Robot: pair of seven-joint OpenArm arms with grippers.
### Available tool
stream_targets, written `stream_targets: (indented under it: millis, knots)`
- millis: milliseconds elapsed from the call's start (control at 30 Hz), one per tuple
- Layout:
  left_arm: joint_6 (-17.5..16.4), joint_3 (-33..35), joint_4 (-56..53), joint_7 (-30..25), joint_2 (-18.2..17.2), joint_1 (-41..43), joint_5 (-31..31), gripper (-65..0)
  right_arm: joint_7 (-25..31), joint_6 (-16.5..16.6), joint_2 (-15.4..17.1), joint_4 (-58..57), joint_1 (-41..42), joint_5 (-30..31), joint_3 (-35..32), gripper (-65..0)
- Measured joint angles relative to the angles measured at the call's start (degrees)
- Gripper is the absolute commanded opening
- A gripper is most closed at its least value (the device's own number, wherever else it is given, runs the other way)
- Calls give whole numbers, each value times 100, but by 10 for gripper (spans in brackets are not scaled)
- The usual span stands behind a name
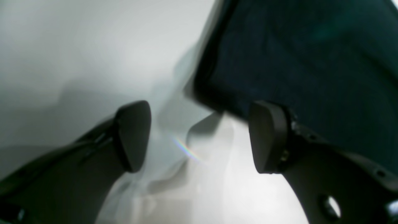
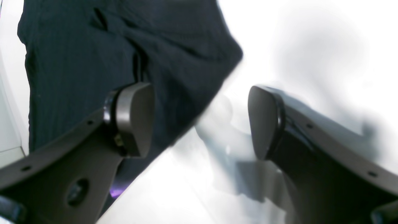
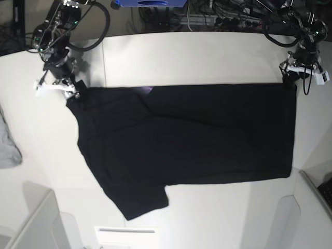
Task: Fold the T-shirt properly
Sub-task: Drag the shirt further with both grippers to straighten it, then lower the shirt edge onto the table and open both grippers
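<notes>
With the T-shirt (image 3: 197, 135) lying flat across the table (image 3: 207, 57), the left gripper (image 1: 199, 137) and right gripper (image 2: 200, 121), both wide and empty above its far corners, should lift clear before regrasping, to avoid dragging the fold.

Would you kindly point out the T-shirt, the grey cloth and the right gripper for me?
T-shirt (image 3: 207, 135): base view, middle of the black body.
Grey cloth (image 3: 7, 148): base view, the part showing at the left edge.
Right gripper (image 2: 200, 121): right wrist view, midway between its open jaws.
</notes>
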Motion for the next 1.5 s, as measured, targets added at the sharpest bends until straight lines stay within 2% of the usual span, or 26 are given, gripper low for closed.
stream_targets:
  millis: [267,433,600,700,833,900,1000,1200,1267,1333,1500]
  knots:
    - [-39,0,-350,-114,-2,-341,-20,-178,98,44,46,-262,173,37,17,-210]
    - [-39,2,-380,-116,2,-592,496,-179,177,81,59,-452,337,61,17,-210]
    - [-39,4,-472,-142,11,-723,555,-193,170,96,59,-479,393,55,17,-210]
    - [-42,2,-614,-190,-15,-767,538,-296,170,96,59,-496,431,35,17,-210]
    - [-39,2,-693,-192,-13,-763,509,-484,175,96,59,-501,439,35,15,-218]
    - [-42,2,-695,-164,-2,-763,518,-558,170,92,59,-507,437,26,17,-269]
    - [-39,2,-706,-142,-2,-763,533,-647,203,92,72,-684,485,46,24,-389]
    - [-37,313,-699,-157,-50,-697,531,-650,157,160,267,-1174,682,262,48,-632]
    - [-42,369,-699,-168,-26,-693,501,-650,186,442,264,-1222,691,188,68,-650]
    - [-42,374,-697,-164,-20,-686,466,-650,192,560,262,-1222,678,160,70,-650]
    - [-46,400,-634,-177,-28,-553,415,-650,188,601,262,-1196,603,203,70,-650]
